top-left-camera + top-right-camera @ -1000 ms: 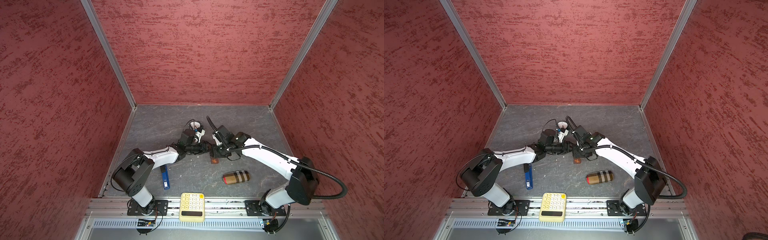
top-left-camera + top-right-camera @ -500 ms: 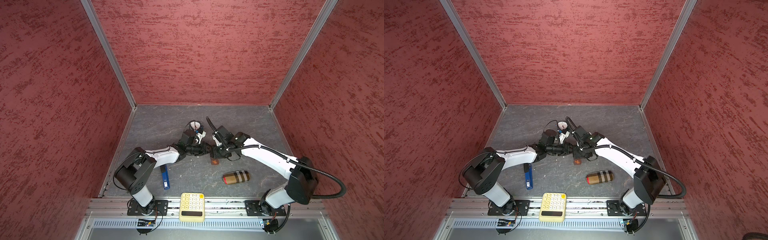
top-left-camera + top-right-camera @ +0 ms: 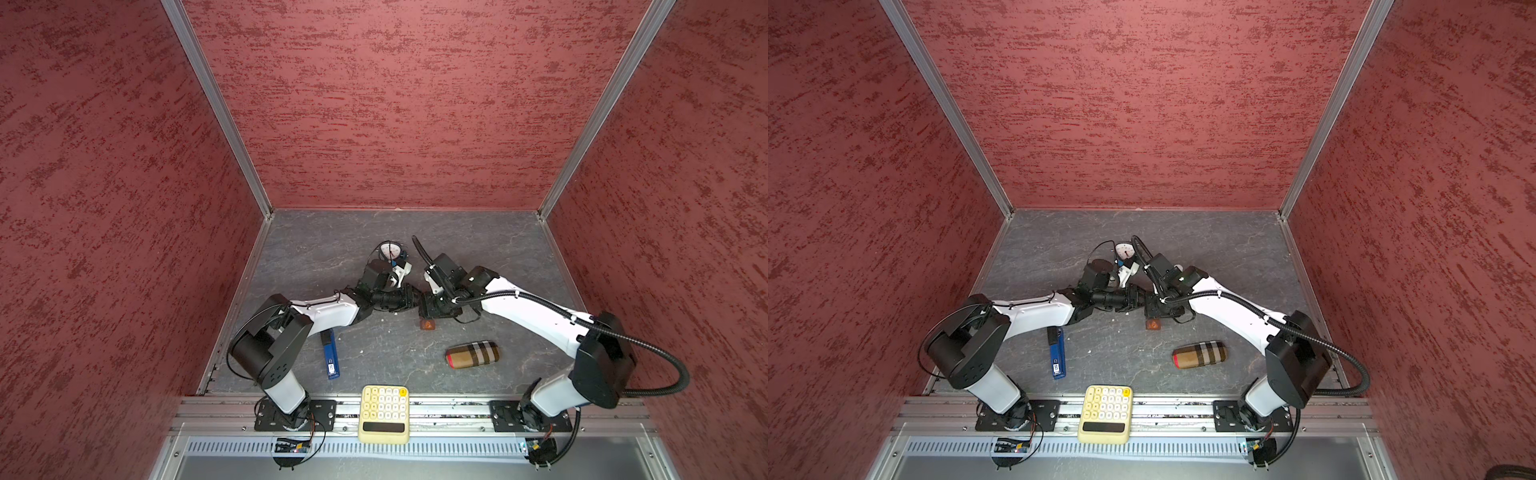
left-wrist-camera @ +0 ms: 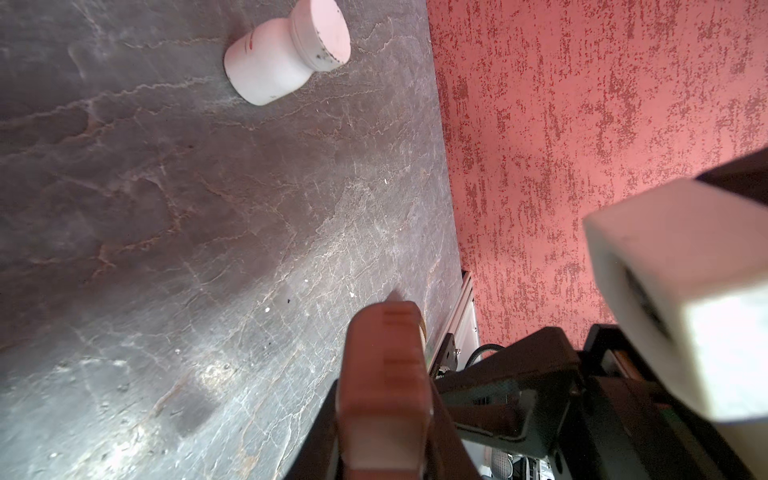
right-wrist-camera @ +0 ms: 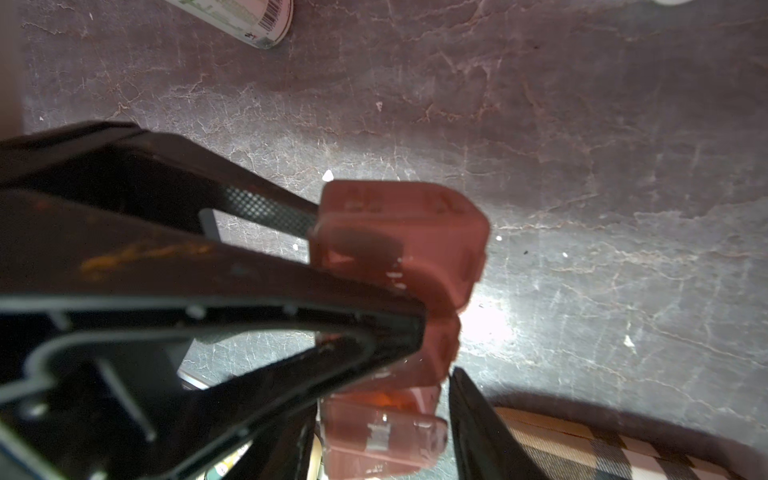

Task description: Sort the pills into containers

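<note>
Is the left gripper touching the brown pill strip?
Touching. The left wrist view shows the pill strip wedged in the left gripper, a dark finger tight against each side.

Left hand (image 3: 415, 301) jaws are narrower than a second ago, now clamped on the strip (image 4: 384, 374) end in the left wrist view. Most of that closing comes in the first half second, almost none after. Right hand (image 3: 430, 316) jaws are wider than half a second ago. Its fingers (image 5: 266, 212) flank the strip, can't tell if they press it now. In both top views left hand sits about as near right hand as a second ago. Left elbow (image 3: 270, 349) is shifted slightly toward the middle.
</note>
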`<state>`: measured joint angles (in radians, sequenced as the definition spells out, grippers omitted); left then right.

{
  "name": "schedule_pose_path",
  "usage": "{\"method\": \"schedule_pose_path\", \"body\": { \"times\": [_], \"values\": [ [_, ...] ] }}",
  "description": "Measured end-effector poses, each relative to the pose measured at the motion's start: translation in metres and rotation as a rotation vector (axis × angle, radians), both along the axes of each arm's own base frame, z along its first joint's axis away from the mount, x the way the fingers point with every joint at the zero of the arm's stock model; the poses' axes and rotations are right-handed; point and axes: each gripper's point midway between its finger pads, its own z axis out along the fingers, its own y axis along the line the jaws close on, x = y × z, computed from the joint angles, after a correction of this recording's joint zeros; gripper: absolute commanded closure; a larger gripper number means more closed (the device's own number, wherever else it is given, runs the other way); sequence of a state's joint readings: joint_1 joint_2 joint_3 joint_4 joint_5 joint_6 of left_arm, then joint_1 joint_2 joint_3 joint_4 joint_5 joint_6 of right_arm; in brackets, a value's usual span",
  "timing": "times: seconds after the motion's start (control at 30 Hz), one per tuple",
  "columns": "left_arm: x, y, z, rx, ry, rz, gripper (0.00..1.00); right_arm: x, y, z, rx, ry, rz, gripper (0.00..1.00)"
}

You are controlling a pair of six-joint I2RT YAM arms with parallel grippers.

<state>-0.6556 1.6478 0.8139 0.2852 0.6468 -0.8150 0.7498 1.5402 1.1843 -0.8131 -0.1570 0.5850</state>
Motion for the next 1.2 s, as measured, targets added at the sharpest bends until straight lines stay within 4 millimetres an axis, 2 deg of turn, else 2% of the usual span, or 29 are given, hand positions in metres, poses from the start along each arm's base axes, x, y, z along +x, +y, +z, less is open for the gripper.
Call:
{"method": "schedule_pose_path", "body": {
  "times": [0.5, 0.63, 0.77, 1.0, 1.2],
  "values": [
    [0.004, 0.000, 0.000, -0.006, -0.010, 0.006, 0.87, -0.001, 0.003, 0.008, 0.041, 0.001, -0.004, 0.52],
    [0.006, 0.001, -0.015, 0.016, 0.013, 0.011, 0.87, -0.002, 0.006, 0.011, 0.063, 0.008, 0.005, 0.51],
    [0.006, 0.002, -0.028, 0.035, 0.037, 0.014, 0.87, -0.002, 0.018, 0.025, 0.122, -0.007, 0.025, 0.51],
    [0.007, 0.001, -0.030, 0.036, 0.039, 0.013, 0.88, -0.002, 0.028, 0.035, 0.182, -0.014, 0.042, 0.51],
    [0.009, 0.003, -0.030, 0.036, 0.040, 0.018, 0.88, -0.001, 0.032, 0.032, 0.194, -0.003, 0.035, 0.51]
  ]
}}
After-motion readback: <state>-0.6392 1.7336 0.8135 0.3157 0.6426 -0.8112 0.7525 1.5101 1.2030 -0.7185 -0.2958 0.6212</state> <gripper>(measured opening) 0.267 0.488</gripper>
